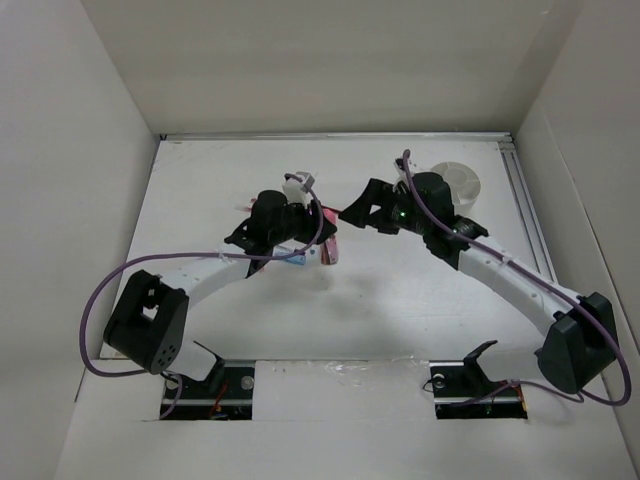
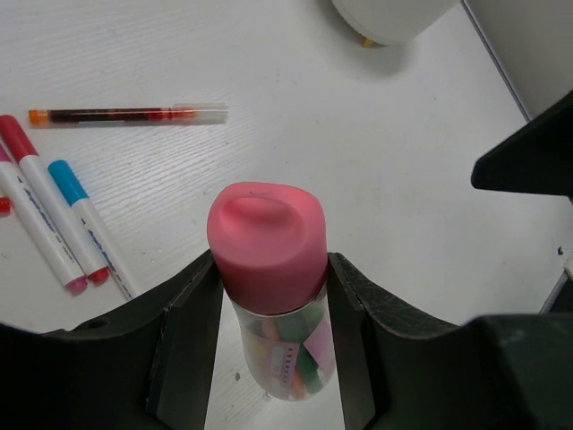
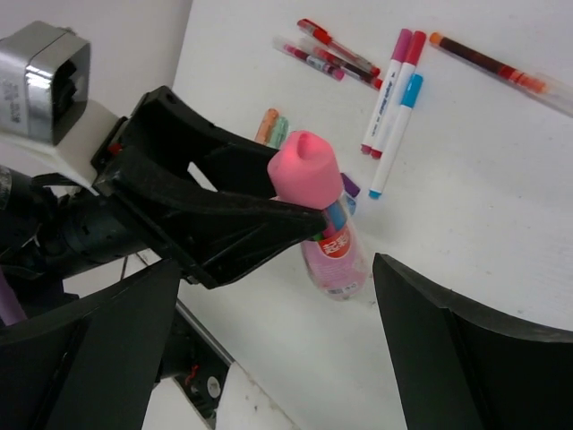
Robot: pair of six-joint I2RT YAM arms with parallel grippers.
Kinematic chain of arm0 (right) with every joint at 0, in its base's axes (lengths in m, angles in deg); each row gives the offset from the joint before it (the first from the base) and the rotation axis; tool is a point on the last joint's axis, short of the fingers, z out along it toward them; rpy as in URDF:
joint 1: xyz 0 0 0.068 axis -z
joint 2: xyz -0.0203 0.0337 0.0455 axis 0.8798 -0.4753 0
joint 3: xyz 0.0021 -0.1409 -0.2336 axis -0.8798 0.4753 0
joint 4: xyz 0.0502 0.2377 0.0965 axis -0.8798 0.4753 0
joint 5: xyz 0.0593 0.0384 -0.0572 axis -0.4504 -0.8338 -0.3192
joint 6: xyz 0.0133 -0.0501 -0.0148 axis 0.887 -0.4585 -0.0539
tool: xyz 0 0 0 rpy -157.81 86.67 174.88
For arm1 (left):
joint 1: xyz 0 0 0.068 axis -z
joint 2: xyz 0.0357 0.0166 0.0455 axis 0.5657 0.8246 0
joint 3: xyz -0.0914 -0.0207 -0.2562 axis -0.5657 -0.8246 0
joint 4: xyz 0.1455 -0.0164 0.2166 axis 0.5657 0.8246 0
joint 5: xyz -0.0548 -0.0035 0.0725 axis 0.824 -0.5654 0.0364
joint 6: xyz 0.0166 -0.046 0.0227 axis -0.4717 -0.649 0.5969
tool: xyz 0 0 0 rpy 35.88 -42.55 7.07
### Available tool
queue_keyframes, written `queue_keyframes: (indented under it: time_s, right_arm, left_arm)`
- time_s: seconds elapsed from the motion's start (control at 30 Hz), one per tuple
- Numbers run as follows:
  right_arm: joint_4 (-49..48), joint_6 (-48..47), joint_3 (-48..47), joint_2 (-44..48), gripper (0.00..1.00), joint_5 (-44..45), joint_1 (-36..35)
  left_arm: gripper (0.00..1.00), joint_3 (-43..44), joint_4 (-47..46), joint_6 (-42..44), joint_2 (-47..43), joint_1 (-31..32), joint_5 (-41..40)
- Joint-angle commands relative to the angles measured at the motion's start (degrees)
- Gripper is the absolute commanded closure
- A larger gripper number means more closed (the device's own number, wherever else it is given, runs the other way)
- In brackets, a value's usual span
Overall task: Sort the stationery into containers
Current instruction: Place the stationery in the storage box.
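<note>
A robotics lab cell: white table (image 1: 400, 320) boxed in by plain white panels (image 1: 330, 60), cabled left arm (image 1: 200, 272) and right arm (image 1: 510, 272) bolted at its edge.

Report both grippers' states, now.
Left gripper: closed on the pink-capped tube.
Right gripper: open, holding nothing.

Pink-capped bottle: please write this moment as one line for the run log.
left gripper: shut on pink-capped bottle | right gripper: open, near cap, not touching | markers: lying on table | white tub: far right
</note>
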Motion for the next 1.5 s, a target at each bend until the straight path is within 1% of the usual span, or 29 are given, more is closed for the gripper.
queue_keyframes:
  time_s: [0.0,0.07,0.23,0.33,0.43,0.57,0.63,0.7,0.77,1.0,1.13,1.17,1.27,1.4,1.47]
  right_arm:
    - [0.5,-0.8,-1.7,0.6,0.06,-0.9,1.6]
    - [0.5,-0.8,-1.1,1.2,0.06,-1.9,3.0]
    - [2.5,-2.1,-2.3,-2.2,0.06,-3.8,3.0]
    - [1.8,-2.1,-2.8,-4.0,0.06,-4.7,3.0]
    - [1.8,-2.1,-3.3,-5.1,0.07,-5.6,3.0]
    - [1.3,-1.6,-3.3,-6.2,0.09,-5.6,3.0]
    - [1.3,-1.6,-3.3,-6.2,0.09,-6.2,3.0]
    - [1.3,-1.0,-3.3,-6.7,0.13,-6.2,3.0]
    - [1.3,-0.5,-2.8,-7.3,0.16,-7.4,3.0]
    - [0.7,-0.5,-0.7,-7.3,0.16,-7.5,2.0]
    - [-0.6,0.1,-0.1,-8.0,0.21,-8.1,2.0]
    - [-0.6,0.1,-0.1,-8.6,0.25,-8.1,2.0]
    - [-0.6,0.1,-0.1,-9.3,0.29,-9.2,2.0]
    - [-0.6,0.1,-0.6,-9.8,0.4,-9.2,2.0]
    - [-0.6,0.1,-0.6,-10.4,0.4,-10.3,2.0]
  left_arm:
    - [1.0,-0.2,-6.8,2.3,-2.7,-0.4,6.4]
    - [1.0,-0.2,-6.1,3.9,-2.7,-0.4,8.3]
    - [1.0,-0.8,-6.3,6.0,-3.3,0.1,11.3]
    - [1.0,1.6,-3.3,8.9,-1.2,3.0,10.7]
    - [1.0,2.2,-3.3,10.2,-0.6,6.3,7.4]
    - [1.0,3.3,-2.3,10.7,0.7,6.3,7.4]
    - [1.0,3.3,-2.8,10.7,0.7,6.3,8.7]
    - [1.0,3.3,-3.4,10.7,0.7,6.3,8.7]
    - [1.0,3.9,-2.1,10.7,0.7,6.3,8.0]
    - [1.0,5.2,-2.0,10.7,1.2,6.3,7.9]
    - [1.0,5.2,-2.7,10.7,1.2,6.3,9.1]
    - [1.0,5.2,-2.7,11.3,1.2,6.3,9.1]
    - [1.0,5.2,-2.6,11.3,1.2,6.3,9.8]
    - [1.0,5.7,-1.6,11.8,1.2,6.3,9.8]
    - [1.0,5.2,-2.2,11.8,0.6,6.3,9.8]
